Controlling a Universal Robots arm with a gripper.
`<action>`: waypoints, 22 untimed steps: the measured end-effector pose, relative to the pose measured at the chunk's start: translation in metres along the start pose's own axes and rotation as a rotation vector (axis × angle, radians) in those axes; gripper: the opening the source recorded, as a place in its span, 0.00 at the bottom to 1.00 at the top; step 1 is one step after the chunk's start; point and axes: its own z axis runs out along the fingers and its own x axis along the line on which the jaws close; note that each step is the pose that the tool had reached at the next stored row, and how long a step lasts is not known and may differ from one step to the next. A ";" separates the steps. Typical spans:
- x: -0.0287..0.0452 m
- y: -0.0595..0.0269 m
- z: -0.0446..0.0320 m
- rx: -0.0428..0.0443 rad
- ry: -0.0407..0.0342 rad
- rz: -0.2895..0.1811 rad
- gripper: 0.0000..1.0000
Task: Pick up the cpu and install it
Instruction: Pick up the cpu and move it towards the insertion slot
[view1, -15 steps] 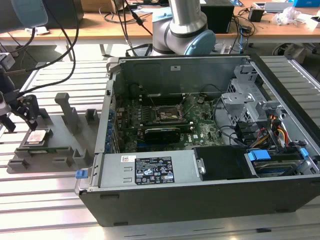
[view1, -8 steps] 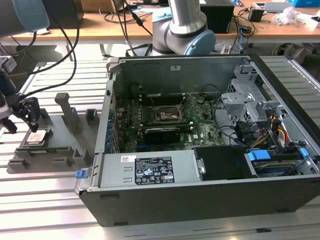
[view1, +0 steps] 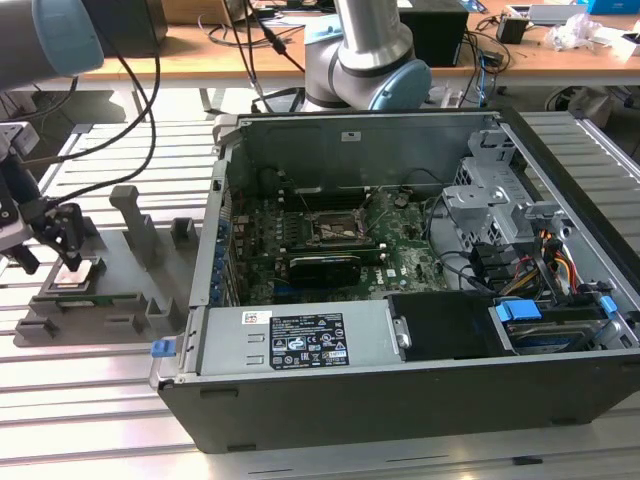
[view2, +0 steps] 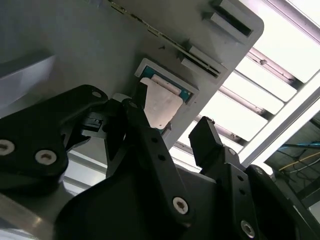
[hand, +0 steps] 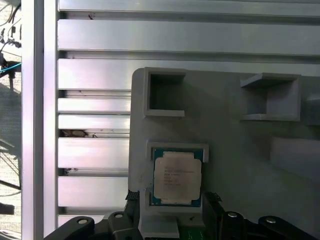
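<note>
While hanging right over the cpu (hand: 177, 176), pinching nothing

Holding the gripper (view1: 48, 262) part open, with a black finger (view2: 150, 145) on each side of it in both wrist views. Looking at the cpu lying flat, silver top up, in a square pocket of the grey holder tray (view1: 120, 322) at the exterior view's left, right beside the open computer case (view1: 400, 400) at the exterior view's right.
</note>
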 end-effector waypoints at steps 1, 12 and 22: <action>0.0000 0.0000 0.0017 0.0000 0.0001 0.000 0.62; 0.0003 0.0003 0.0164 0.0000 0.0001 0.000 0.62; -0.0013 0.0029 0.0264 0.0005 0.0001 -0.008 0.62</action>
